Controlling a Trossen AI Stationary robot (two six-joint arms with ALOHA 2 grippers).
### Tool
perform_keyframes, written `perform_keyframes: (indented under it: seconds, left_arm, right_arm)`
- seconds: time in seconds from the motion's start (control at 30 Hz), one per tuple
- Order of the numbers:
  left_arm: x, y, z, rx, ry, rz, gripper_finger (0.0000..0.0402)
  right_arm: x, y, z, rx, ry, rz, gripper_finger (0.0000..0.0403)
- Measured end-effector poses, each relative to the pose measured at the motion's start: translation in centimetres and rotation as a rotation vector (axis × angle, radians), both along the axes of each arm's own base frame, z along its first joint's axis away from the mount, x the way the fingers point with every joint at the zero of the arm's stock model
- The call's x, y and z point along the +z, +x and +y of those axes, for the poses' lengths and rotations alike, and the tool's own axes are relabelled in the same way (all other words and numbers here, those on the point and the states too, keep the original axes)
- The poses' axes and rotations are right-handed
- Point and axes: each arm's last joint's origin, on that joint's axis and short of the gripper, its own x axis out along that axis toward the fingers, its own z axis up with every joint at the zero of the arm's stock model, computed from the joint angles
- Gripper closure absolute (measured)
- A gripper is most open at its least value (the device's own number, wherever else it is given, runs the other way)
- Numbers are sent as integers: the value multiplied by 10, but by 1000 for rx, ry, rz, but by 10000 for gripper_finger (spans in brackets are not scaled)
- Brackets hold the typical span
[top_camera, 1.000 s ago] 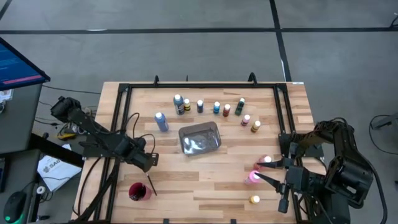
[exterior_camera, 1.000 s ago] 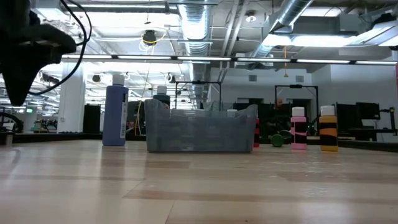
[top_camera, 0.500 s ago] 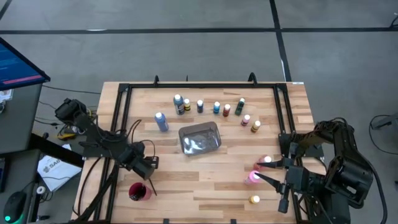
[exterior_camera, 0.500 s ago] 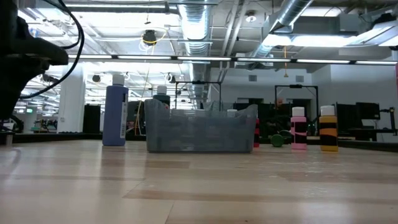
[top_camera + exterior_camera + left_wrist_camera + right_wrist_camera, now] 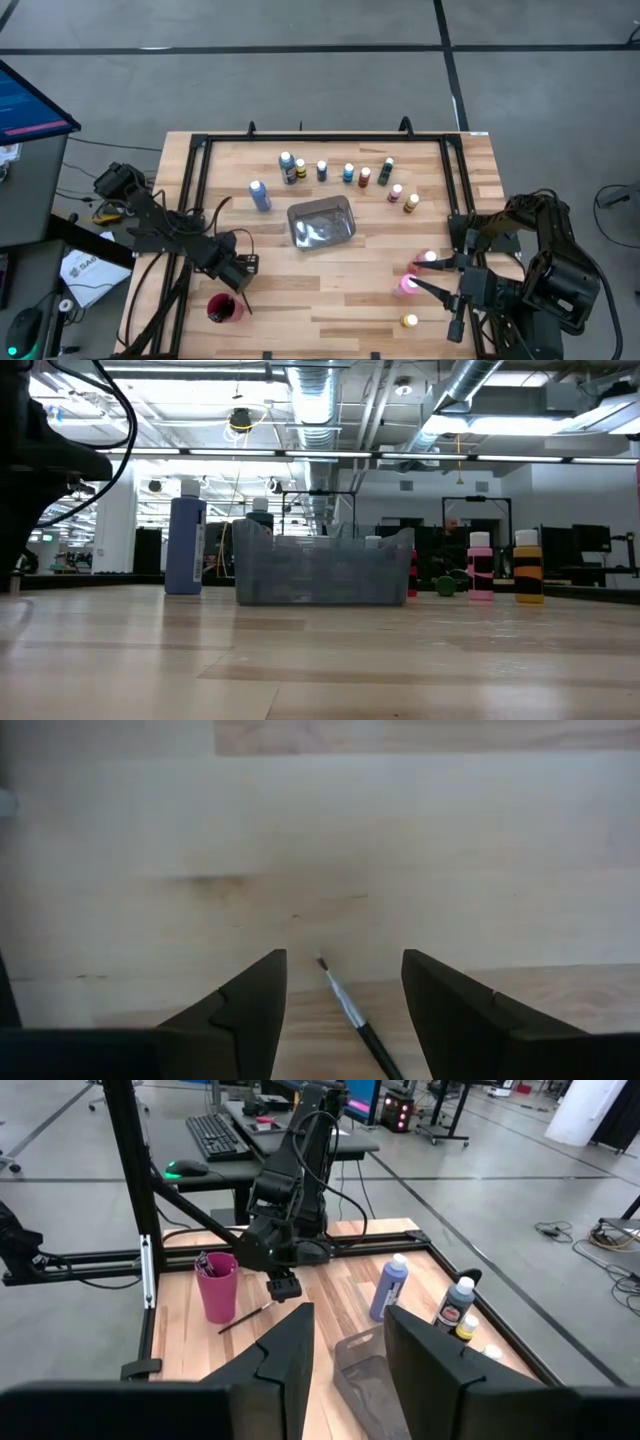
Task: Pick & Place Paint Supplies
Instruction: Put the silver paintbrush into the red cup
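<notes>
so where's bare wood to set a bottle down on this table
Bare wood lies between the grey tray and the near edge, from the red cup across to the pink bottle. The row of bottles behind the tray is crowded.

Light falls evenly from overhead, so the counter (image 5: pixel 330 270) reads bright with only soft, short shadows under the arms. In the low view, ceiling strip lights glare white and the left arm (image 5: pixel 30 460) stands as a black silhouette against them. The grey tray (image 5: pixel 321 222) shows pale glints. In the left wrist view the wood looks washed out and hazy, and the near fingers (image 5: pixel 250 1015) are soft-edged.
</notes>
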Motion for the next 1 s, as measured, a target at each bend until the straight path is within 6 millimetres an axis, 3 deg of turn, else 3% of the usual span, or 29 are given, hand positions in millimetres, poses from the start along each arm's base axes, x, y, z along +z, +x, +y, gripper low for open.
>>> perform_keyframes:
  seconds: [0.3, 0.57, 1.0]
  left_arm:
    - [-24, -7, 1, 16, -96, -23, 209]
    - [-26, -9, 3, 28, -96, -20, 230]
    - [-27, -11, 5, 78, -70, -21, 351]
  right_arm:
    - [-1, 0, 1, 18, 15, 27, 284]
    - [-1, 0, 1, 18, 15, 27, 284]
    - [-2, 1, 2, 15, 19, 27, 284]
